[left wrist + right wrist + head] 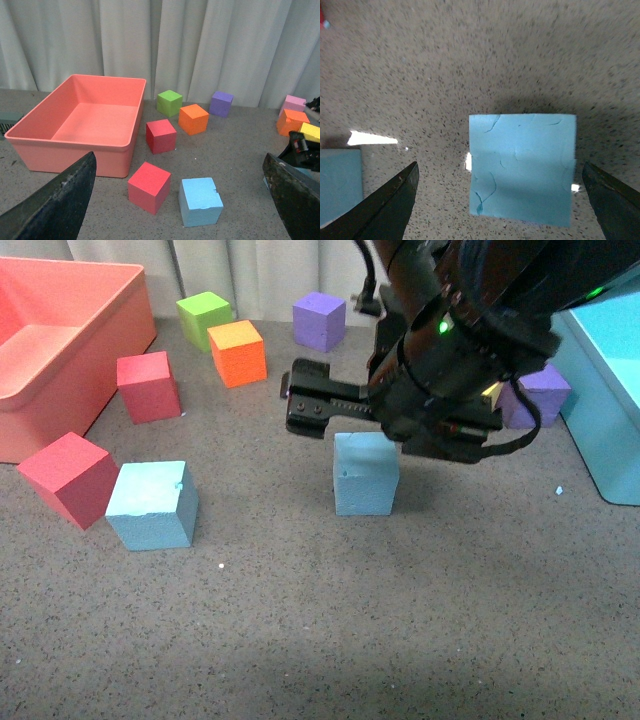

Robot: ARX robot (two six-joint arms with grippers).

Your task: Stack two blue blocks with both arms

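Two sky-blue blocks stand apart on the grey table: one at the left (152,505), next to a red cube, and one in the middle (365,475). My right gripper (330,410) hovers just above the middle block. In the right wrist view it (500,205) is open, with the cracked top of this block (522,167) between its fingers and the other block (337,185) at the picture's edge. My left gripper (177,202) is open and empty, raised well back from the left block (201,201). The left arm is out of the front view.
A salmon bin (60,340) stands at the far left and a big light-blue bin (610,390) at the right. Red cubes (148,386) (68,478), a green cube (204,318), an orange cube (238,352) and purple cubes (319,320) (540,395) lie around.
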